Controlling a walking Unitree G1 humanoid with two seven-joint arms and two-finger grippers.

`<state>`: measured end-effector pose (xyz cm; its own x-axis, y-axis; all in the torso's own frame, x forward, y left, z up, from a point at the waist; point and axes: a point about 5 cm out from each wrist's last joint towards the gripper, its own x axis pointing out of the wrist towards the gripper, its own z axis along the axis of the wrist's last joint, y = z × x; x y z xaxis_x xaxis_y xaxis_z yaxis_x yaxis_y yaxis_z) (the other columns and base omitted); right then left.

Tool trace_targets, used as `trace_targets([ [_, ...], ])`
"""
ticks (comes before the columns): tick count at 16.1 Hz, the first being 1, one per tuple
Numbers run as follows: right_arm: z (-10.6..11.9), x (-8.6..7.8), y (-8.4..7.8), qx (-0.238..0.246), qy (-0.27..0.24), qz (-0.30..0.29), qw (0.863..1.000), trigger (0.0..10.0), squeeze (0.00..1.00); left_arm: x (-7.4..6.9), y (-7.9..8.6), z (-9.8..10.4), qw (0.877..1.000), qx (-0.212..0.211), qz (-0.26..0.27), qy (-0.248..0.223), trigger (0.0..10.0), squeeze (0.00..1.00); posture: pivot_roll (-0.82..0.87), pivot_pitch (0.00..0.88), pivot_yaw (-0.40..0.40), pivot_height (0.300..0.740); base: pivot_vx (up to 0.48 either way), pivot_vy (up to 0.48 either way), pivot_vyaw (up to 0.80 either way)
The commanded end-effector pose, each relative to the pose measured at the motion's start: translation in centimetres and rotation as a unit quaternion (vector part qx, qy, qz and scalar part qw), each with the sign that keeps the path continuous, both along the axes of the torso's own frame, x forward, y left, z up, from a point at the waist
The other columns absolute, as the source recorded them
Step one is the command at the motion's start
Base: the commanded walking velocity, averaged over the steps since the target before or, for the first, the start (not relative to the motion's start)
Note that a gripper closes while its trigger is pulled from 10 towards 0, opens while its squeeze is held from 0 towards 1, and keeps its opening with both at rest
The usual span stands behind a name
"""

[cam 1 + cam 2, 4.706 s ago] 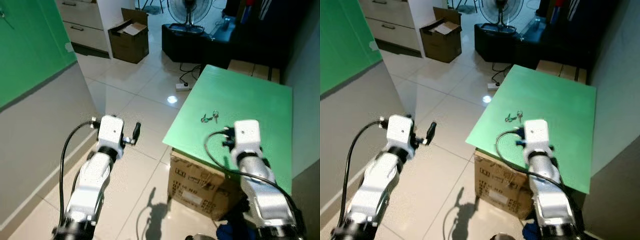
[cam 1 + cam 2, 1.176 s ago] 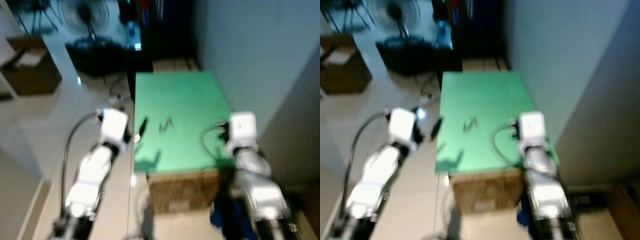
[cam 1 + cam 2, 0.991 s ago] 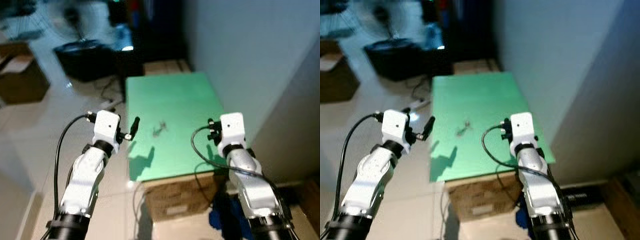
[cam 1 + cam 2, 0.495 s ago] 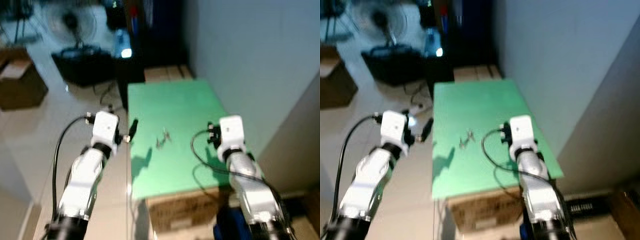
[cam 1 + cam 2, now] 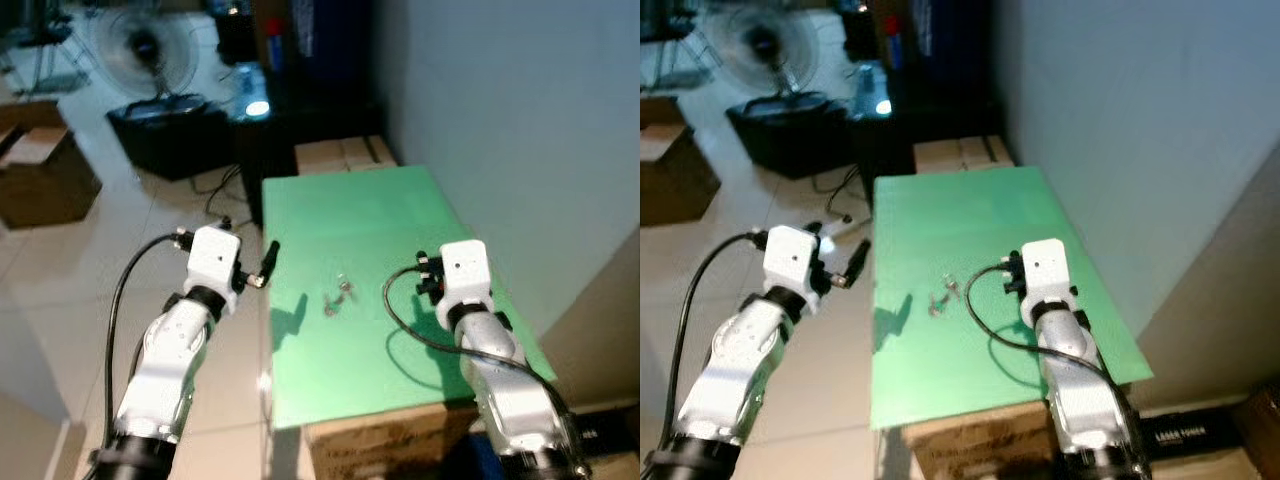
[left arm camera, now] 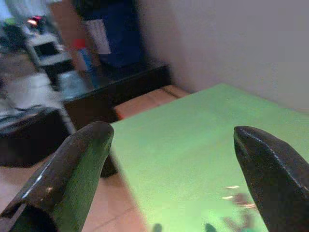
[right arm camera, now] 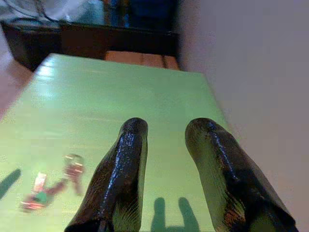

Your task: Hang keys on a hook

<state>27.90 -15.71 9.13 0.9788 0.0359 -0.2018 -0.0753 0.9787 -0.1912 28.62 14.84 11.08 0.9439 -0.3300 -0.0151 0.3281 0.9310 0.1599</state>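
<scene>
Standing over a green bench (image 5: 330, 380) set against a pale wall, cardboard boxes beneath it, a fan (image 5: 140, 45) and dark furniture well beyond its far end.

Lying on the bench: the keys (image 5: 336, 296), a small bunch near the middle, a little toward the left edge, touching neither claw (green tag on them, judging by the right wrist view).

Hovering at the bench's left edge, just outside it: the left claw (image 5: 268, 260), fingers spread wide in the left wrist view, holding nothing.

Hanging over the right half of the bench, right of the keys and apart from them: the right claw (image 7: 166, 145), fingers close together with a narrow gap between, pinching nothing.

Judging the step in hand: approaching the keys for the pickup, nothing grasped yet. No hook to be made out anywhere around the bench.

Calling next, probably, for lowering one claw onto the bunch, fingers straddling it, then closing; thin flat metal on a smooth top, so likely needing a low, careful pinch. Carrying to the hook coming only afterward.
</scene>
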Motion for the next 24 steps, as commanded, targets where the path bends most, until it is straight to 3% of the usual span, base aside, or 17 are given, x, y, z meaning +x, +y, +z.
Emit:
trace_targets([
  [1,0.1,0.0,-0.1,0.007,0.006,-0.007,1.0,10.0,0.0,-0.1,-0.1,0.1,1.0,0.01,-0.009,0.003,10.0,0.0,-0.06,0.0,0.06,0.74,0.0,0.0,0.0],
  [4,-0.2,0.0,-0.2,0.032,0.018,-0.017,0.999,10.0,0.0,-0.3,0.3,0.0,1.0,0.018,-0.009,0.004,10.0,0.0,-0.04,0.0,0.063,0.74,0.0,0.0,0.0],
  [5,-0.2,0.0,-0.1,0.041,0.019,-0.013,0.999,10.0,0.13,-0.3,0.6,0.1,1.0,0.021,-0.008,0.004,10.0,0.0,-0.04,0.0,0.067,0.74,0.0,0.0,0.0],
  [6,-0.2,0.0,0.0,0.047,0.021,-0.008,0.999,10.0,1.0,-0.4,0.7,0.1,1.0,0.025,-0.009,0.005,10.0,0.0,-0.04,0.0,0.071,0.74,0.0,0.0,0.0],
  [9,-0.8,0.9,0.3,0.057,0.03,0.013,0.998,10.0,1.0,-0.5,1.2,0.1,0.999,0.04,-0.015,0.012,10.0,0.0,-0.04,0.01,0.093,0.74,0.0,0.0,0.0],
  [12,-1.4,4.1,1.4,0.057,0.04,0.084,0.994,10.0,1.0,-0.6,1.7,0.7,0.998,0.055,-0.024,0.013,10.0,0.0,0.0,0.056,0.11,0.74,0.0,0.0,0.0],
  [14,-1.5,6.4,1.9,0.053,0.067,0.125,0.988,10.0,1.0,-1.2,2.8,2.0,0.997,0.072,-0.029,0.008,10.0,0.0,0.07,0.132,0.112,0.74,0.0,0.0,0.0],
  [16,-1.4,7.3,2.3,0.042,0.083,0.147,0.985,10.0,1.0,-1.7,3.6,3.1,0.996,0.087,-0.033,0.007,10.0,0.0,0.11,0.171,0.112,0.74,0.0,0.0,0.0],
  [18,-0.8,8.2,3.2,0.02,0.099,0.187,0.977,10.0,1.0,-3.2,4.7,5.2,0.994,0.095,-0.06,0.015,10.0,0.0,0.19,0.278,0.116,0.74,0.0,0.0,0.0],
  [19,-0.7,8.4,3.3,0.017,0.1,0.189,0.977,10.0,1.0,-3.5,4.7,5.4,0.993,0.094,-0.067,0.019,10.0,0.0,0.19,0.286,0.116,0.74,0.0,0.0,0.0],
  [22,0.7,9.5,3.8,0.009,0.104,0.199,0.974,10.0,1.0,-6.6,4.4,6.7,0.982,0.106,-0.144,0.056,10.0,0.0,0.23,0.397,0.1,0.74,0.0,0.0,0.0],
  [24,1.7,10.1,3.8,-0.012,0.109,0.208,0.972,10.0,1.0,-7.3,4.4,7.7,0.982,0.107,-0.143,0.065,10.0,0.0,0.23,0.431,0.083,0.74,0.0,0.0,0.0],
])
